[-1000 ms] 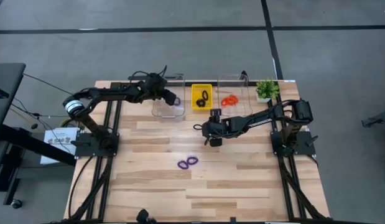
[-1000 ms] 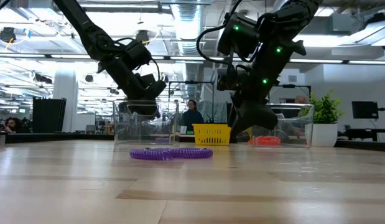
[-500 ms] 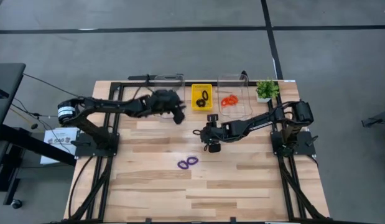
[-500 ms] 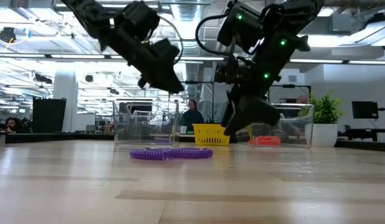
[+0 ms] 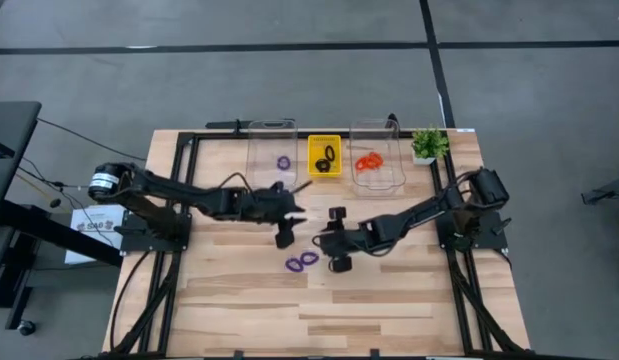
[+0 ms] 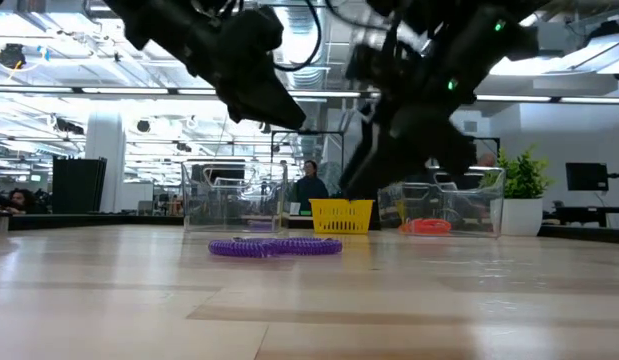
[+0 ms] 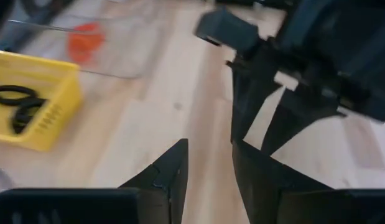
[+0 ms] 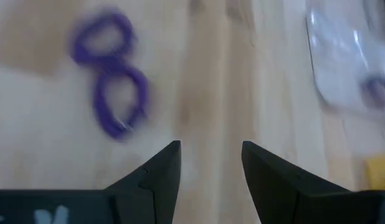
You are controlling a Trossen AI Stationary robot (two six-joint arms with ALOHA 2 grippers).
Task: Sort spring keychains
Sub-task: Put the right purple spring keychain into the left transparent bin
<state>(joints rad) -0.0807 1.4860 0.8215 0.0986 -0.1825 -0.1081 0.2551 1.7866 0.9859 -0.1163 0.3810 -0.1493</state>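
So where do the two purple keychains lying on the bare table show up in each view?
High view: purple keychains on the wood, between both grippers.
Low view: flat purple coils in front of the yellow tray.
Left wrist view: not in it.
Right wrist view: a figure-eight pair ahead of the fingers.
Shared landmark: the yellow tray, in the high, low and left wrist views.

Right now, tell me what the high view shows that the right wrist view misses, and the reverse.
Only the high view shows both dark arms, the left gripper and right gripper open above the wooden table, the orange-red coils in the right clear plastic bin, the black coils in the yellow tray, and the small green plant.

Only the right wrist view shows that gripper's own spread fingers from close up.

Both show the two purple coiled spring keychains lying together on the wood.
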